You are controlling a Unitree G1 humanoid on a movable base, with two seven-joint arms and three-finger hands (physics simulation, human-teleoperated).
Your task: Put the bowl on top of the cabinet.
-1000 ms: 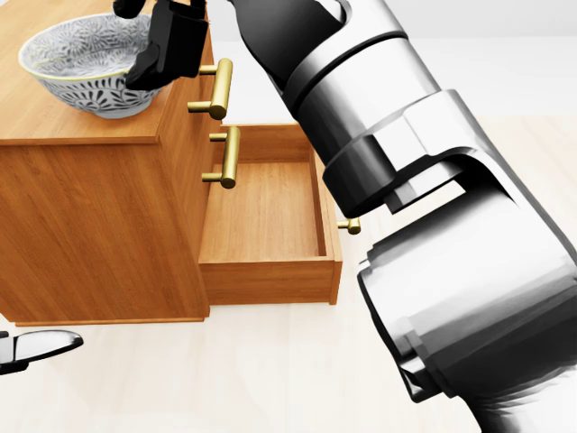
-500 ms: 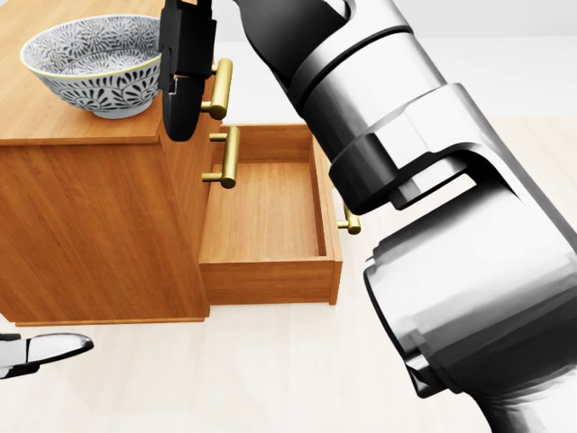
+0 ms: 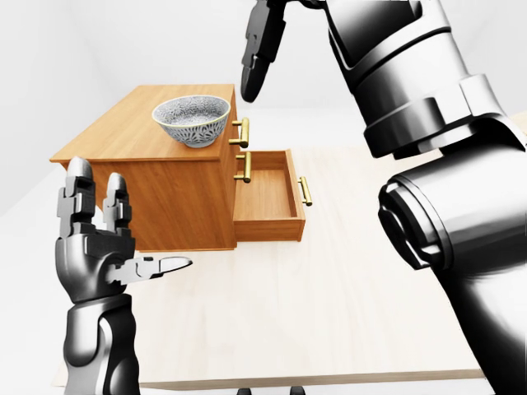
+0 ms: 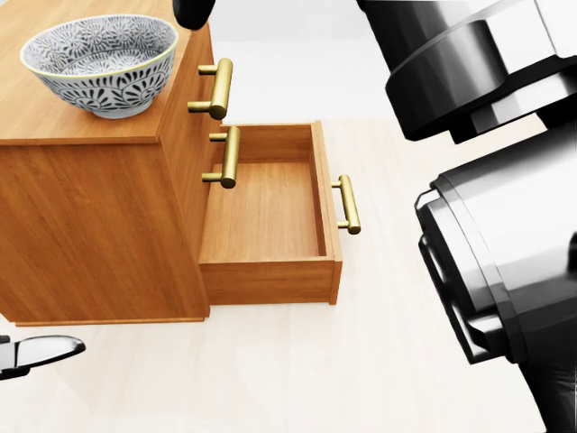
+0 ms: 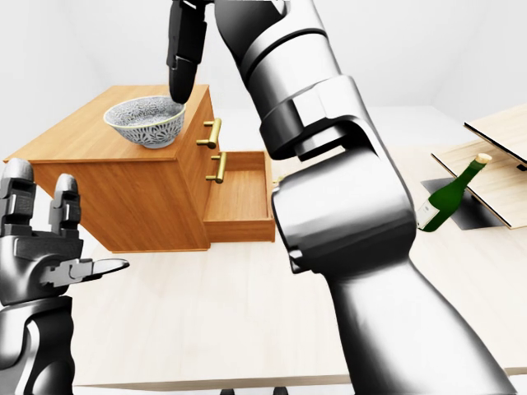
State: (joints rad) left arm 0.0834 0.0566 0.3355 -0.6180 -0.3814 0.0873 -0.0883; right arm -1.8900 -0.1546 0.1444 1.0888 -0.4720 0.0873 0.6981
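Note:
The patterned grey-and-white bowl stands upright on the top of the wooden cabinet, near its right edge. My right hand hangs open above and to the right of the bowl, fingers pointing down, clear of it and holding nothing. In the head view only its black fingertips show at the top edge. My left hand is raised at the lower left of the left-eye view, open and empty, well away from the cabinet.
The cabinet's lower drawer is pulled out and shows a bare wooden floor; brass handles stick out on the right. A green bottle leans by a dark mat and wooden boards at far right.
My right hand has let go of the bowl and risen upward, out of most of the head view. The bowl stays on the cabinet top. The left hand is unchanged.

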